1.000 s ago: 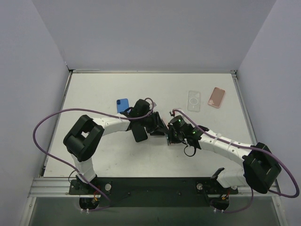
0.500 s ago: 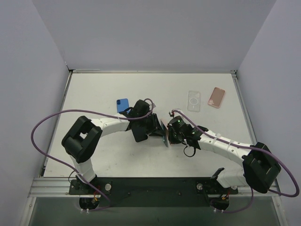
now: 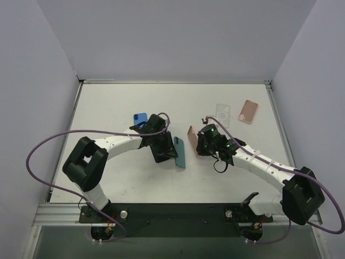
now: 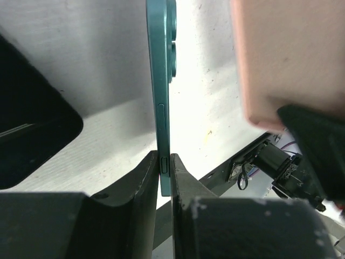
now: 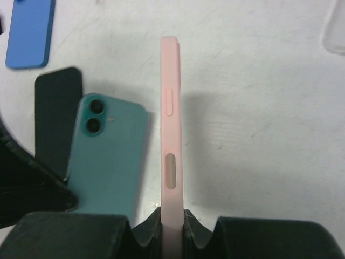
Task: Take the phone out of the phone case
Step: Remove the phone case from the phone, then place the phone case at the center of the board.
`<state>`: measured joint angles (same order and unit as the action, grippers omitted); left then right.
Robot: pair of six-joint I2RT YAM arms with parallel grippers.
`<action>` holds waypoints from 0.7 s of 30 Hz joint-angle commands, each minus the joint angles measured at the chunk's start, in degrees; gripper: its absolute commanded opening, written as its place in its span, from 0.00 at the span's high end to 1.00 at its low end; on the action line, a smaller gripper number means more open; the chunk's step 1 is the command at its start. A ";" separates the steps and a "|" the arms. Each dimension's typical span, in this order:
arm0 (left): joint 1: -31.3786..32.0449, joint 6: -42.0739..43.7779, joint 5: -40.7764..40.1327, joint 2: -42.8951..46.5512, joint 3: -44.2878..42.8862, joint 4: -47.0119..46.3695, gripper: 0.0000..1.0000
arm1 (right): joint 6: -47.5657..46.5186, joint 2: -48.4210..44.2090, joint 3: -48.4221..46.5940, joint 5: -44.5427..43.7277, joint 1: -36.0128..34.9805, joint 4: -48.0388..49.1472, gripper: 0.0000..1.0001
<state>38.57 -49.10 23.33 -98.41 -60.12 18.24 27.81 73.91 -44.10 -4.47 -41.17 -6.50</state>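
Only a narrow gap parts teal phone (image 3: 180,153) from pink case (image 3: 193,141); near table (image 3: 161,186) lies open.

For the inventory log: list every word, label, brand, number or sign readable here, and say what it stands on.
No text can be read in any view.
teal phone: back plain, no logo shows.
pink case: seen edge-on, no print.
blue case: plain.
clear case: too small to tell.

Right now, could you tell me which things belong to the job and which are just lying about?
Job: teal phone in left pincer; pink phone case in right pincer.
Lying about: blue case, black slab, clear case, far pink case.
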 commanded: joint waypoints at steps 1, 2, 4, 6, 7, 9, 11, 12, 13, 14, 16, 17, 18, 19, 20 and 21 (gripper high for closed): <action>-3.75 3.48 1.45 4.80 -0.70 0.40 1.00 | 2.85 -4.73 0.23 3.49 7.31 0.52 1.00; -4.46 3.49 2.58 4.98 -0.53 0.05 1.00 | 3.38 -5.44 0.85 6.11 10.90 1.05 1.00; -6.82 4.10 3.73 5.25 -0.96 -1.18 1.00 | 5.13 -7.19 2.69 8.33 14.34 2.19 1.00; -8.41 4.36 5.67 4.90 -1.49 -1.89 1.00 | 7.16 -8.95 5.06 11.75 20.58 2.90 1.00; -9.55 4.71 6.11 4.63 -2.62 -2.94 1.00 | 8.04 -9.57 5.86 13.07 23.30 3.77 1.00; -10.61 4.98 7.25 2.63 -3.69 -3.91 1.00 | 11.38 -10.63 8.75 17.02 30.05 4.83 1.00; -11.84 4.72 9.79 0.60 -5.96 -5.66 1.00 | 15.14 -10.98 10.51 18.88 34.12 5.62 1.00; -12.11 4.46 10.41 -1.41 -6.85 -6.37 1.00 | 16.47 -10.89 11.31 20.45 38.23 5.80 1.00; -12.37 3.84 10.94 -2.22 -7.55 -8.20 1.00 | 17.35 -11.07 13.40 20.99 40.01 5.97 1.00; -12.72 3.49 11.55 -3.09 -8.86 -9.18 1.00 | 18.32 -11.15 14.21 21.17 41.07 5.98 1.00; -13.16 2.87 11.91 -5.38 -10.19 -11.37 1.00 | 20.08 -11.77 17.27 22.30 46.25 8.08 1.00; -13.69 2.78 12.00 -6.08 -11.67 -11.99 1.00 | 20.26 -12.47 18.16 22.49 47.57 8.35 0.98; -14.13 2.87 12.26 -7.57 -12.39 -12.09 1.00 | 20.44 -12.65 18.86 22.57 48.71 8.61 0.94; -14.65 2.61 12.70 -8.28 -13.00 -12.78 1.00 | 20.26 -12.82 19.39 23.10 51.08 8.61 0.88; -15.18 2.26 13.31 -8.98 -13.44 -13.57 1.00 | 20.00 -12.74 20.01 23.36 51.97 8.52 0.65; -15.97 2.08 13.58 -10.04 -14.06 -15.15 1.00 | 19.91 -12.56 19.67 23.28 52.94 6.70 0.51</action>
<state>25.10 -46.13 32.36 -106.37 -69.36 11.68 46.11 62.87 -24.91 16.14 8.27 -0.14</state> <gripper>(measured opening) 0.209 0.269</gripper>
